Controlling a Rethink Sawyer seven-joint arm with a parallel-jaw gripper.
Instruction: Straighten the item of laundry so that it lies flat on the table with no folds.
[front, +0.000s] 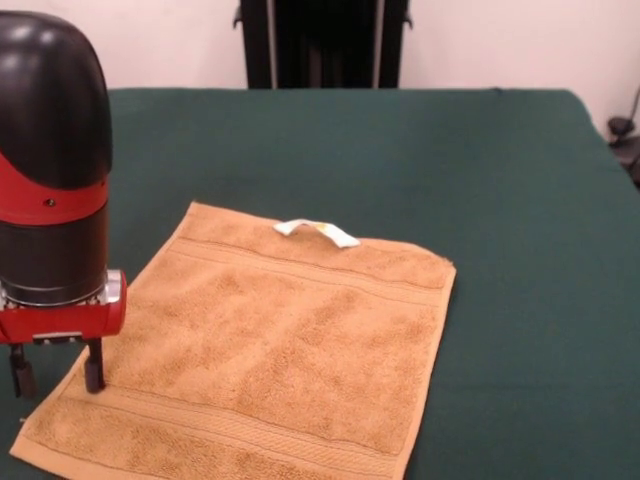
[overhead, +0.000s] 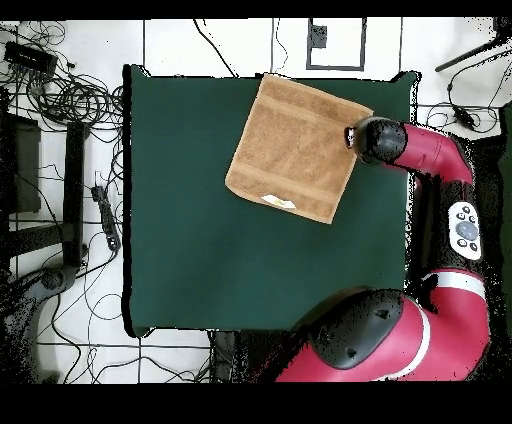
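The towel (front: 270, 340) lay spread open on the counter (front: 520, 180), golden-orange terry, with no fold visible across its surface. Woven border bands ran near its two short ends. A small white tag loop (front: 316, 233) sat on its far edge in the front view, slightly raised off the cloth. In the overhead view the towel sat skewed to the counter's edges, in the upper right part of the green cloth, one corner close to the counter's top edge. In the front view its near edge ran out of the picture at the bottom.

My arm (overhead: 430, 160) reached up along the right side of the counter in the overhead view, red link bent at the elbow, black wrist end over the towel's right-hand edge. In the front view the wrist hung vertical at the picture's left, black housing above a red band and a red block.

My claw (front: 57, 372) pointed straight down. Its two dark fingers (front: 93, 366) stood apart, with a clear gap between them and nothing held in that gap. One finger's tip was at the towel's left edge; the other was just outside that edge, over the green cloth. Whether the tips pressed on the towel or hovered just above it, I could not tell.

Beyond the counter's far side stood a black pedestal (front: 322, 42) against a pale wall. Cables (overhead: 70, 90) lay on the floor left of the counter in the overhead view.
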